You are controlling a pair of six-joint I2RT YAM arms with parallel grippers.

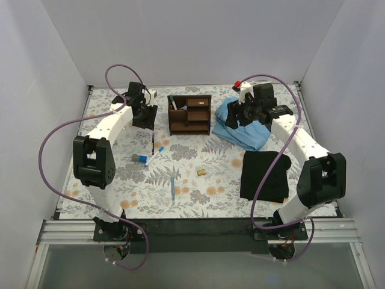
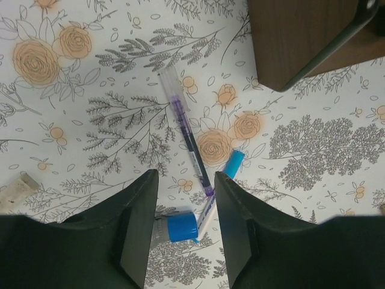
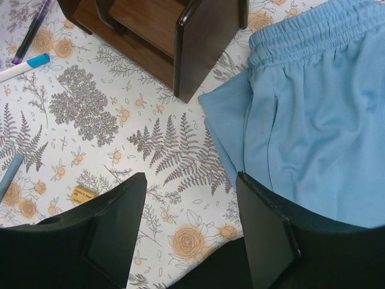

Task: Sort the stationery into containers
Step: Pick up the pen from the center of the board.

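Early on. Organizer (image 1: 189, 114) has a couple pens in slots. Left to sort, loose in front: purple pen (image 2: 186, 135), marker (image 2: 231, 165), short cylinder (image 2: 175, 229), blue pen (image 1: 172, 188), tan block (image 1: 201, 171). Left gripper (image 2: 185, 180) & right gripper (image 3: 191, 180): fingers apart, empty.

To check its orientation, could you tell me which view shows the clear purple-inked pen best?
The left wrist view: the clear purple-inked pen lies nearly whole and close up. The top external view shows a thin dark sliver; the right wrist view catches one end at its top-left corner.
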